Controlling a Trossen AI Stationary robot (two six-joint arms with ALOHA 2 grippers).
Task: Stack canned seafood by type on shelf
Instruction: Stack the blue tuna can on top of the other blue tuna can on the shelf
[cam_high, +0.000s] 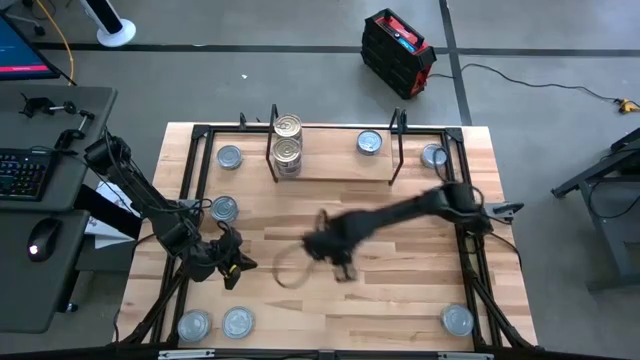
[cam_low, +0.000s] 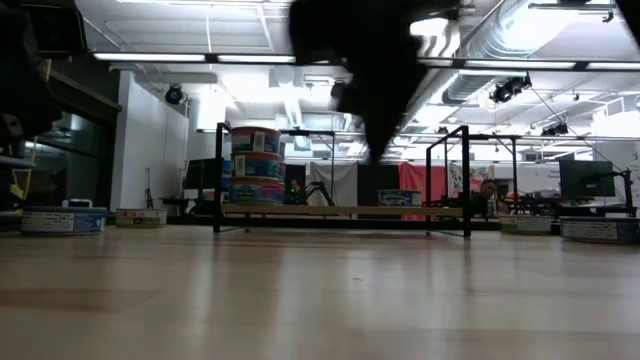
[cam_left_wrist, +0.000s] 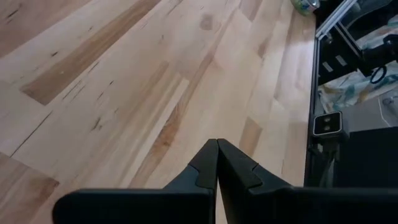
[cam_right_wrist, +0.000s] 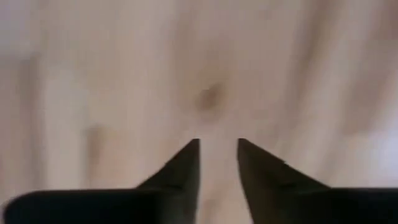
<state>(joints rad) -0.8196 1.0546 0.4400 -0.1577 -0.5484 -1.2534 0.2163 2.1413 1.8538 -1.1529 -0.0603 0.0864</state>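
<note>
- Right pincer (cam_right_wrist: 217, 146): poised over bare bench (cam_high: 400, 285) near the middle; its tips stand a narrow gap apart with nothing between them.
- Left pincer (cam_left_wrist: 217, 149): waits low over the bench's left side, tips pressed together, empty.
- Shelf (cam_high: 335, 172): lies beyond the right pincer, toward the far edge. It carries a stack of gold-lidded tins (cam_high: 287, 150) at its left end and one silver-blue tin (cam_high: 369, 143) farther right.
- Loose tins: two silver-blue ones (cam_high: 229, 157) lie left of the shelf, one (cam_high: 433, 156) right of it, all well apart from the right pincer. Two more (cam_high: 238, 322) sit at the near-left corner and one (cam_high: 457, 319) at the near-right.
- Handling, as a judgement: the tins are probably rigid, dense for their size and smooth-walled, so slippery. The best hold would be across the side wall, fingers level, the pincer opened wider than now.
</note>
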